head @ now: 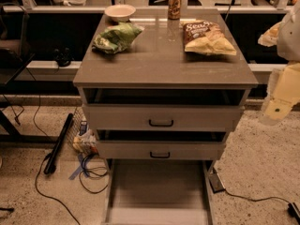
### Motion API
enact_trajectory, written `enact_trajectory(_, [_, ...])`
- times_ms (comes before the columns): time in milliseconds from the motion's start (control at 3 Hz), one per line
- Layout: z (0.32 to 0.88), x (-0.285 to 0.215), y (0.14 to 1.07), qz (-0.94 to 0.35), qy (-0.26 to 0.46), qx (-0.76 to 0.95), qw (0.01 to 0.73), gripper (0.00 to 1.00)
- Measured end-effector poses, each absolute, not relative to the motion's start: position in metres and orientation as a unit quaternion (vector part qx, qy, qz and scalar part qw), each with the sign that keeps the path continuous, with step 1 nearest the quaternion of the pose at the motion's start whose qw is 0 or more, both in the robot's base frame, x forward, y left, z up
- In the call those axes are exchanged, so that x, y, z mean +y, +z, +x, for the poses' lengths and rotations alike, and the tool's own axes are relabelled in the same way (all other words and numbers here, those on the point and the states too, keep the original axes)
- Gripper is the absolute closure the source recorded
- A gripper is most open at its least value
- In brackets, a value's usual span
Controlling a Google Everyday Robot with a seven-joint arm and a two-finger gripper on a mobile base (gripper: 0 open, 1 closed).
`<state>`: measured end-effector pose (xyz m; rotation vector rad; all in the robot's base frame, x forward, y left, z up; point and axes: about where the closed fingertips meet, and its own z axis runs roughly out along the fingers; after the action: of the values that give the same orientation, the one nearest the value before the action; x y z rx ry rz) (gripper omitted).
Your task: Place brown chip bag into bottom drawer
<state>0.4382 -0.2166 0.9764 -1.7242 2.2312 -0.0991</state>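
Observation:
The brown chip bag (206, 37) lies flat on the right back part of the cabinet top (159, 64), with its dark panel and white script towards the back and its pale yellow end towards the front. The bottom drawer (158, 191) is pulled out towards me at floor level, and its flat grey floor is bare. My arm comes in at the right edge of the view. My gripper (271, 34) is to the right of the bag, beyond the cabinet's right edge and apart from the bag.
A green wrinkly chip bag (116, 37) lies at the left of the top, with a pale bowl (120, 12) and a drink can (174, 3) at the back. The two upper drawers (161, 122) sit slightly ajar. Cables (89, 172) and a black bar (58, 144) lie on the floor at left.

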Motion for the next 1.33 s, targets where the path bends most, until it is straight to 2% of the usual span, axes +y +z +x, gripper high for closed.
enact_trajectory(667, [0.454, -0.220, 0.979, -0.588, -0.041, 0.786, 0.186, 0.00])
enact_trajectory(1333, [0.581, -0.278, 0.971, -0.431, 0.017, 0.837, 0.338, 0.00])
